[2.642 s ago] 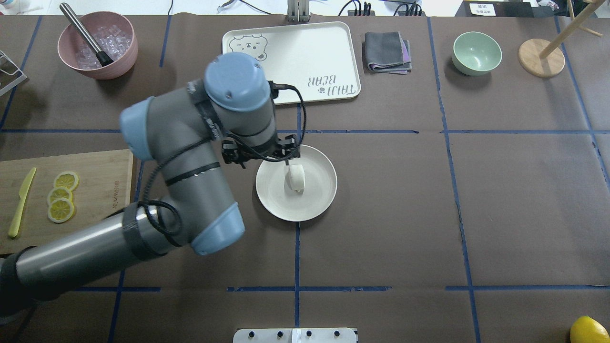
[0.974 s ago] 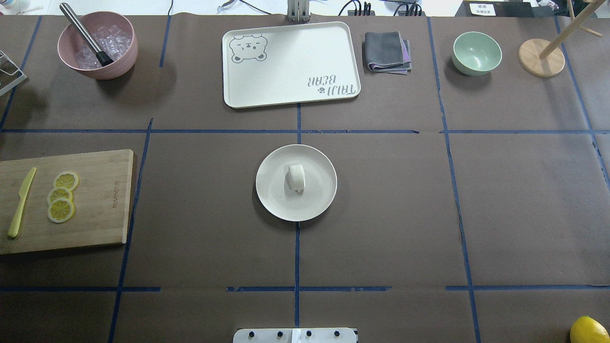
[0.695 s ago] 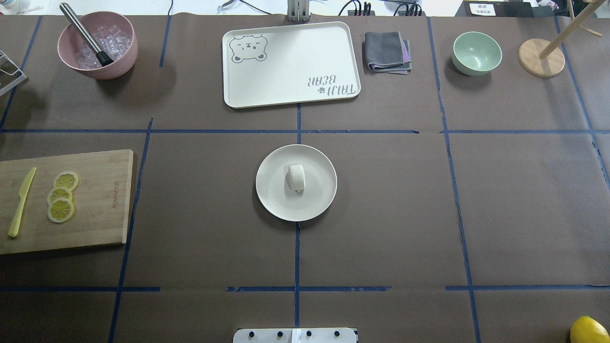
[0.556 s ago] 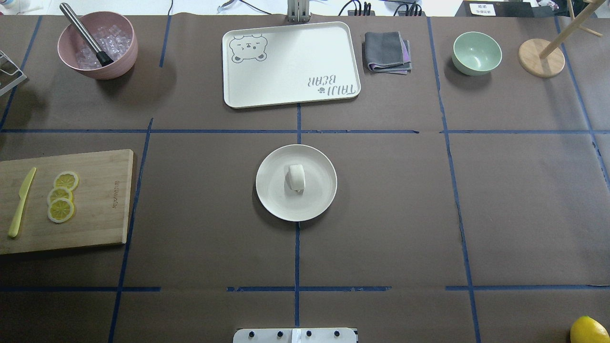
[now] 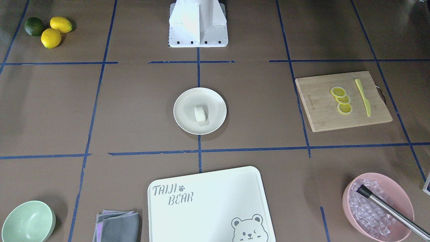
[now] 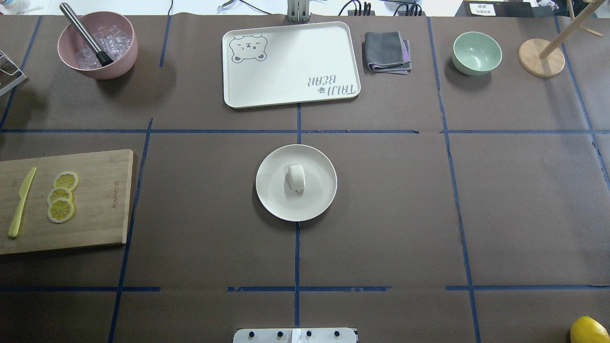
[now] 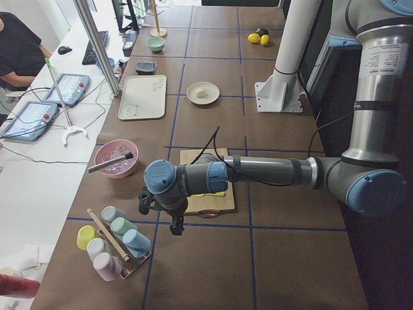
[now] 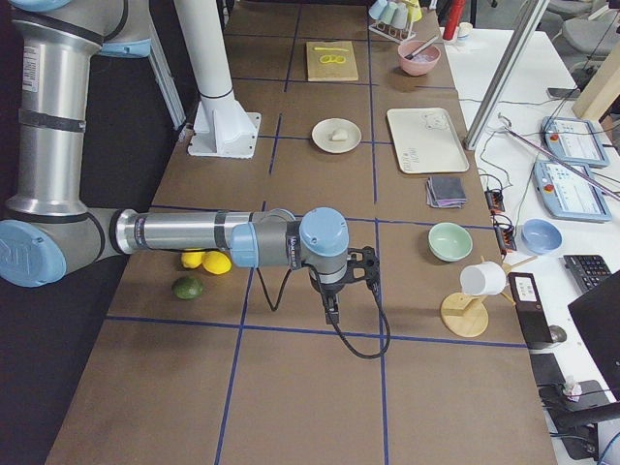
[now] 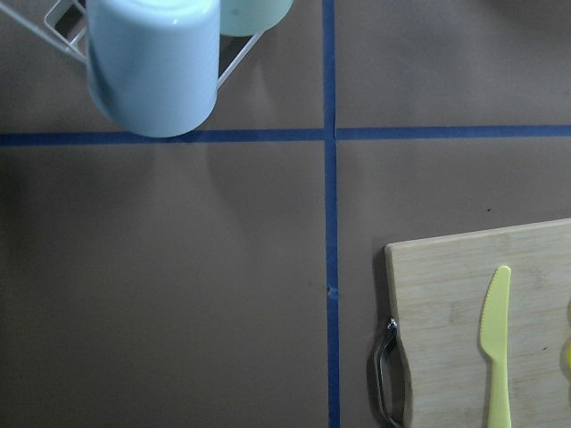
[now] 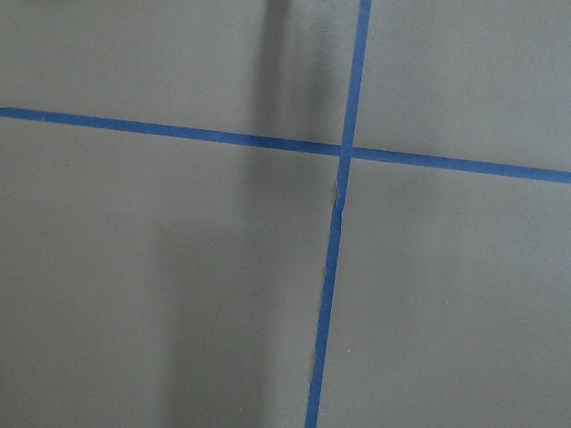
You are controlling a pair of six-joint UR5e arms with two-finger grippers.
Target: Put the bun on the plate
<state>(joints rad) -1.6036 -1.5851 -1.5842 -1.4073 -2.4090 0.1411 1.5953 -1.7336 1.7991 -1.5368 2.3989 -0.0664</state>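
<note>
The small white bun (image 6: 296,177) lies near the middle of the round cream plate (image 6: 320,193) at the table's centre, with nothing touching it. The front-facing view shows the same bun (image 5: 200,114) on the plate (image 5: 184,111). Neither arm appears in the overhead or front-facing views. My left gripper (image 7: 174,223) hangs over the table's left end, between the cutting board and a cup rack, far from the plate. My right gripper (image 8: 332,310) hangs over the right end near the lemons. Both are open.
A cream bear tray (image 6: 290,64), a folded grey cloth (image 6: 387,51) and a mint-green bowl (image 6: 476,52) stand along the far side. A pink bowl (image 6: 97,45) of ice is at the far left. The cutting board (image 6: 95,200) holds lemon slices and a yellow knife. A cup rack (image 7: 113,239) stands beside my left gripper.
The left arm, whose gripper was over the plate at the bun 2.6 s ago, has left the overhead view. The bun stays on the plate, unmoved over the last second.
</note>
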